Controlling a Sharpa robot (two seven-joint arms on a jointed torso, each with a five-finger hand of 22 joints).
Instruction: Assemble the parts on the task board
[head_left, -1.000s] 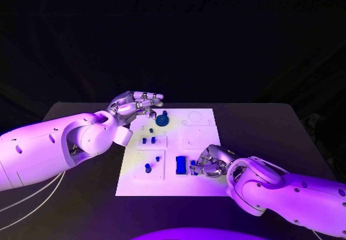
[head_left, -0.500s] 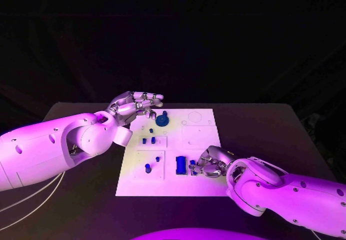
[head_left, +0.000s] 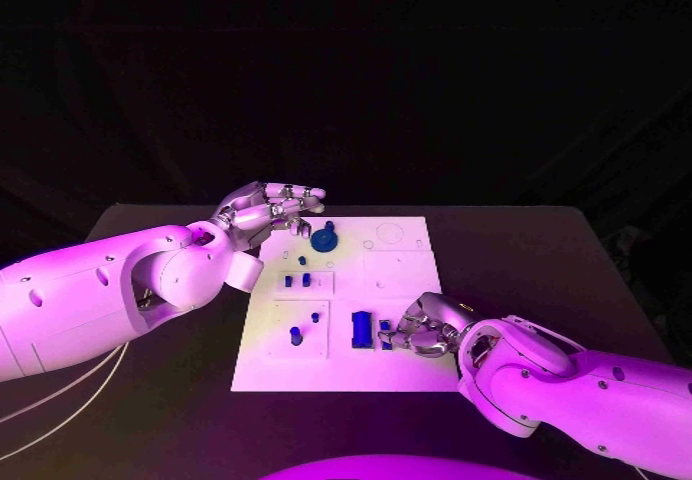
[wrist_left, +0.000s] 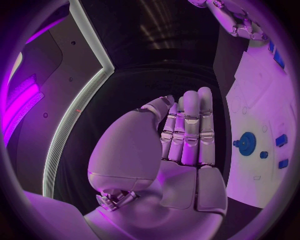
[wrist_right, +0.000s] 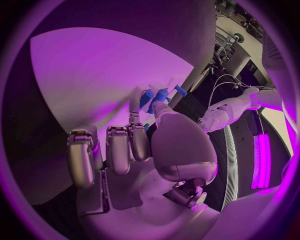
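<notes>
Head view: the task board (head_left: 404, 285) lay at frame centre on the dark tabletop (head_left: 577, 260). The left hand (head_left: 271, 212) hung over the board's upper-left corner, fingers nearly straight, grasping nothing, beside a round blue part (head_left: 325, 241). The right hand (head_left: 418, 325) hung above the board, fingers bent beside an oblong blue part (head_left: 361, 329); whether it gripped a piece could not be told.

Left wrist view: the left hand's palm (wrist_left: 181, 165) stood bare, fingers (wrist_left: 190, 125) straight and together; the round part showed at right.

Right wrist view: small blue parts showed beyond the right hand's fingertips (wrist_right: 147, 102).
</notes>
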